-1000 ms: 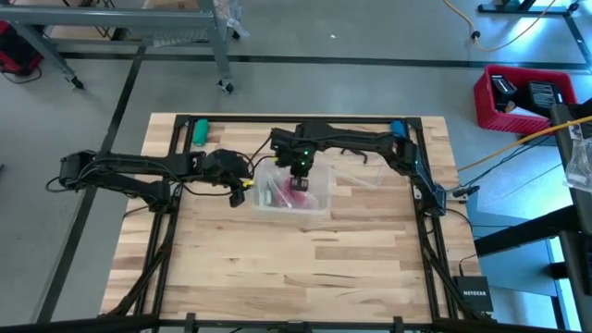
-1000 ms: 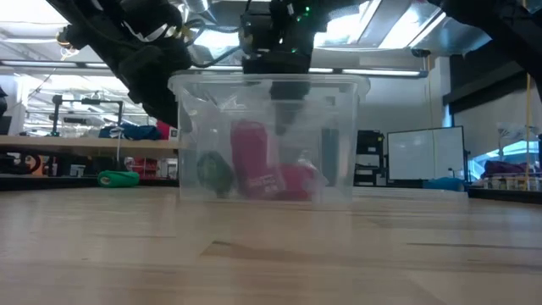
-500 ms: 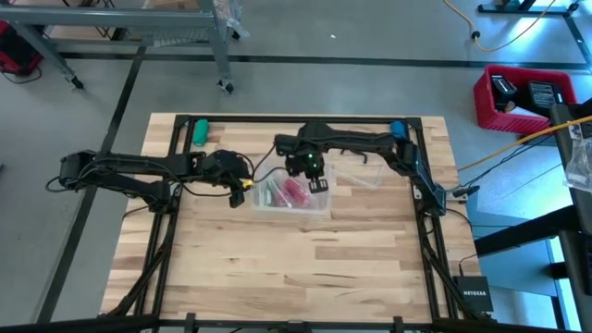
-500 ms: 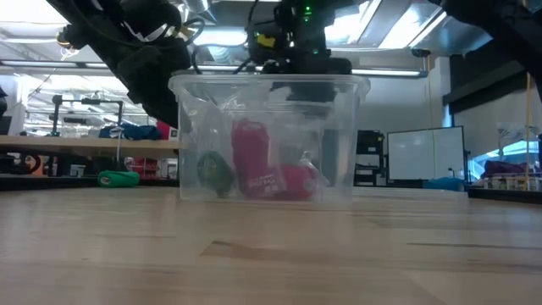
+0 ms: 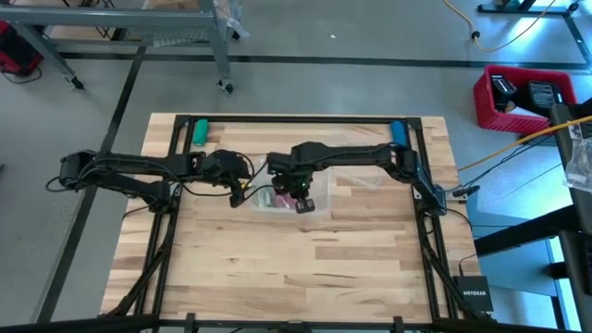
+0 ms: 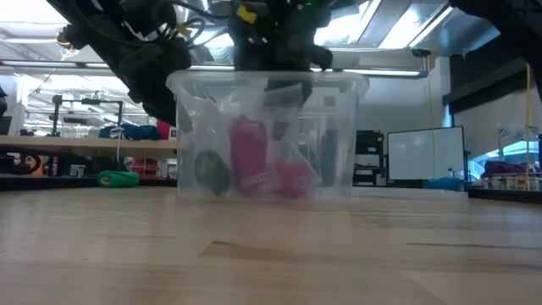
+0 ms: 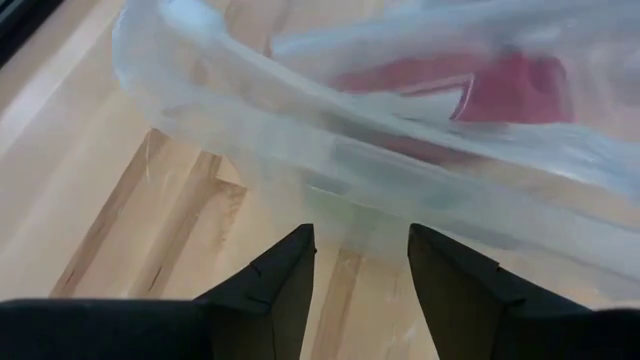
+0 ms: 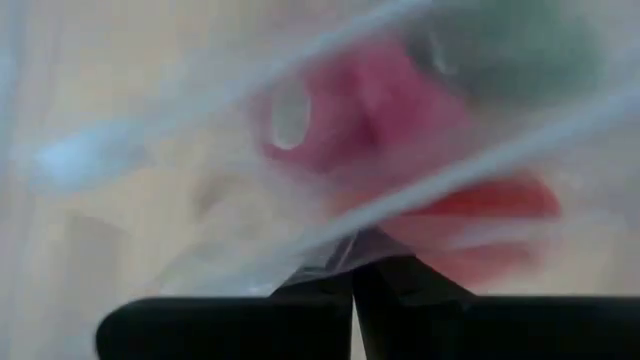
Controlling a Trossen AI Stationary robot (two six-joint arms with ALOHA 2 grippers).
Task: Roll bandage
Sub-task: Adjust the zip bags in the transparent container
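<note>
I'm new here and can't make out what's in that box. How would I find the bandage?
Look at the middle of the wooden table, where both arms meet over a clear plastic box. Inside it stands the bandage, an upright red-pink cloth roll. Its colour and upright pose set it apart from the dark green roll beside it.

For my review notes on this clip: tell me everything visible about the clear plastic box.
The clear plastic box is a see-through tub with a thickened rim and no lid on it, standing upright on the wooden table toward its far middle. Through its walls show red-pink bandage rolls, a dark green item and crumpled clear wrapping. The left gripper, jaws open, is just outside the box's rim at its left end. The right gripper, jaws shut, reaches down into it from above.
</note>
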